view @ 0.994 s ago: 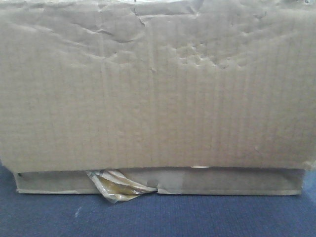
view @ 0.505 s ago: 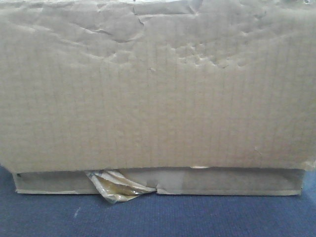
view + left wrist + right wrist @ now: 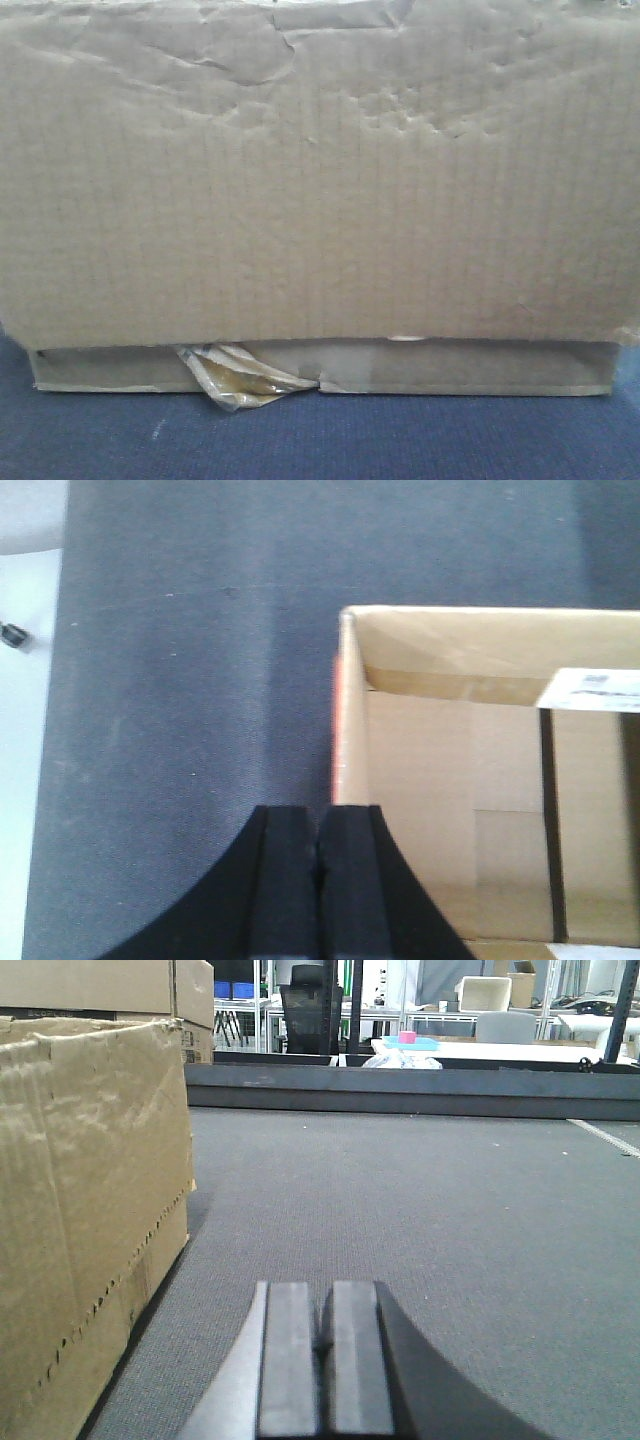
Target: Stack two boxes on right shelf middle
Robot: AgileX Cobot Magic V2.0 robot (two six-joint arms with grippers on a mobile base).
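Note:
In the front view a large brown box point(image 3: 320, 180) with a wrinkled, dented face rests on a flatter box point(image 3: 450, 366), from which torn yellowish tape point(image 3: 235, 378) hangs. Both stand on blue carpet. My left gripper point(image 3: 318, 810) is shut, its fingertips right at the left wall of an open cardboard box point(image 3: 420, 780) seen from above; nothing shows between the fingers. My right gripper point(image 3: 322, 1285) is shut and empty, low over grey carpet, with a cardboard box point(image 3: 80, 1210) standing to its left. The shelf is out of view.
A dark raised ledge point(image 3: 400, 1085) crosses the floor ahead of the right gripper. Beyond it are a white table point(image 3: 500, 1050), an office chair point(image 3: 305, 1005) and distant racks. A pale floor strip point(image 3: 25, 730) borders the carpet on the left.

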